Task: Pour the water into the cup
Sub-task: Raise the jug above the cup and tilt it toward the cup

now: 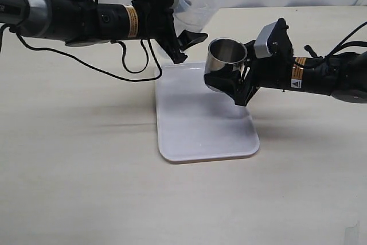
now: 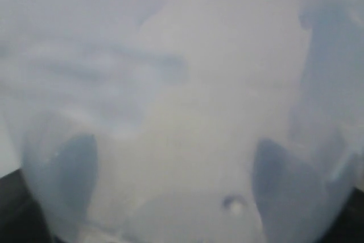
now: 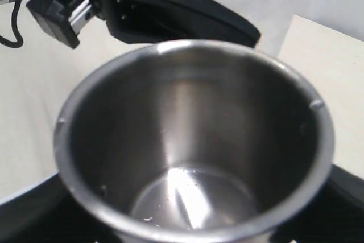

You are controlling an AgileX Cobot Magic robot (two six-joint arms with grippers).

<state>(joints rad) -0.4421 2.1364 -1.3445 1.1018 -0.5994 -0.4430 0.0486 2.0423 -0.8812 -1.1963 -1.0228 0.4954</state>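
Right hand [image 1: 234,89]: mine, clamped across the lower wall of the cup [image 1: 225,61], fingers closed on the steel from both sides, and held up off the desk [image 1: 74,170]. Cup: short shiny steel tumbler, no handle, mouth open upward and leaning slightly, hanging over the far right part of the tray [image 1: 195,136] without touching it. Water [image 3: 190,200]: in the right wrist view a thin clear glint with a few small beads lies on the cup's floor; I cannot tell how deep it is. Left hand [image 1: 186,41]: mine, raised over the far edge of the tray, closed on the plastic container [image 1: 198,4]; in the left wrist view the container [image 2: 182,112] fills the frame, and my fingers [image 2: 74,180] show as two dark shapes through its cloudy wall. Plastic container: translucent, held higher than the cup and apart from it, on the cup's left in the exterior view; whether any water is in it I cannot tell. Tray: white, flat, rounded corners, lying on the desk between my two arms. Desk: pale, wood-toned. Cable [image 1: 114,70]: black, looping down from my left arm to just above the desk.
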